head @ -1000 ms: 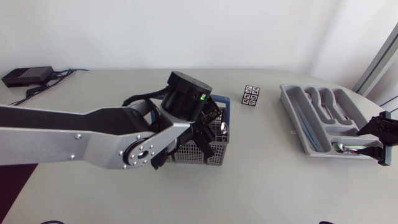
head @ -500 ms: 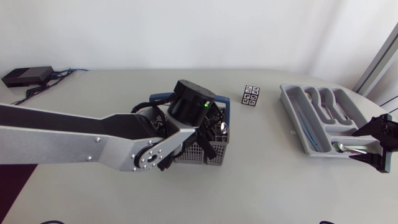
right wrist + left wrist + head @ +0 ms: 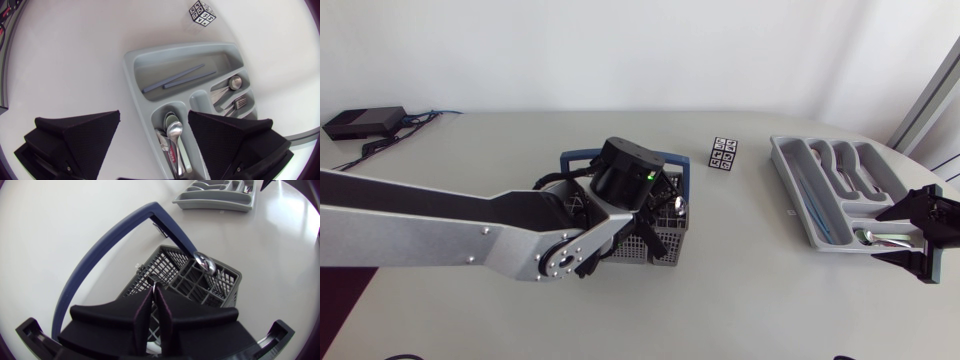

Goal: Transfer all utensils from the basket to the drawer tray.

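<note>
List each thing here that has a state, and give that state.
Left hand, shut, at the basket.
Right hand, open, over the drawer tray.
Basket, upright, handle raised, one spoon standing inside.
Drawer tray, partly filled: chopsticks, spoons, a fork.

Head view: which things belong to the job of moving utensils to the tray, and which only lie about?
Job: basket, the spoon in it, drawer tray, spoons and blue sticks in the tray, left gripper, right gripper.
Lying about: patterned cube, black box with cables.
</note>
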`<state>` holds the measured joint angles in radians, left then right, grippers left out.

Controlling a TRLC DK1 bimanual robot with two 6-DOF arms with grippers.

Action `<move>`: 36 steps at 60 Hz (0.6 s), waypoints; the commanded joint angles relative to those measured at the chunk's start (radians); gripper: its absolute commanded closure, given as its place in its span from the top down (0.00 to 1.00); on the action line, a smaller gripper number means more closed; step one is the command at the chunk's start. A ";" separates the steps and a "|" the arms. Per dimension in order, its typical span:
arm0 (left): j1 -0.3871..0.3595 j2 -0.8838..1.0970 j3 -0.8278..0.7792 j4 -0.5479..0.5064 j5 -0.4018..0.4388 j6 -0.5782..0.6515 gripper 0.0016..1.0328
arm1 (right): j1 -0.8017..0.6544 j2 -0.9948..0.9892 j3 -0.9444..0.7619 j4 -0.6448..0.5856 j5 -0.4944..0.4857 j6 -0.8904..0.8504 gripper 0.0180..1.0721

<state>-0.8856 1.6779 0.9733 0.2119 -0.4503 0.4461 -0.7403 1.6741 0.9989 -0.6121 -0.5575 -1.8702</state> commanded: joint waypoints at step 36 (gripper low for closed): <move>-0.019 -0.185 -0.229 0.287 -0.001 0.086 0.04 | 0.136 -0.168 -0.183 0.052 -0.016 0.109 0.94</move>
<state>-0.8921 1.5341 0.7788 0.4541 -0.4461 0.4835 -0.6285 1.5368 0.8577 -0.5667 -0.5655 -1.7885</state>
